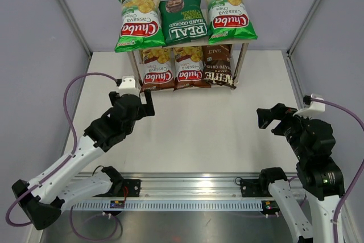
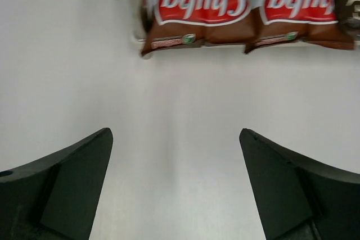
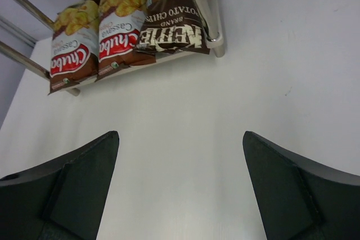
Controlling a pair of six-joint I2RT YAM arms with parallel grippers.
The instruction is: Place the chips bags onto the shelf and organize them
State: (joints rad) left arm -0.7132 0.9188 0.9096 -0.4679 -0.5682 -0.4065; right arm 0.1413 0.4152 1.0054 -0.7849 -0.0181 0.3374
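Observation:
The shelf (image 1: 243,61) stands at the far middle of the table, holding all the chips bags in view. On its top board lie a light-green Chuba bag (image 1: 138,24), a dark-green REAL bag (image 1: 182,21) and another light-green Chuba bag (image 1: 228,15). The lower board holds two brown Chuba bags (image 1: 157,69) (image 1: 190,68) and a dark-brown Kettle bag (image 1: 219,66). My left gripper (image 1: 149,102) hovers open in front of the shelf's left leg, nothing between its fingers. My right gripper (image 1: 272,120) is open and empty at the right. Both wrist views show the brown Chuba bags (image 2: 199,12) (image 3: 70,60).
Grey enclosure walls (image 1: 40,55) flank the white table (image 1: 199,135) on both sides and behind the shelf. A metal rail (image 1: 187,189) carrying the arm bases runs along the near edge. Purple cables (image 1: 71,92) loop off each arm.

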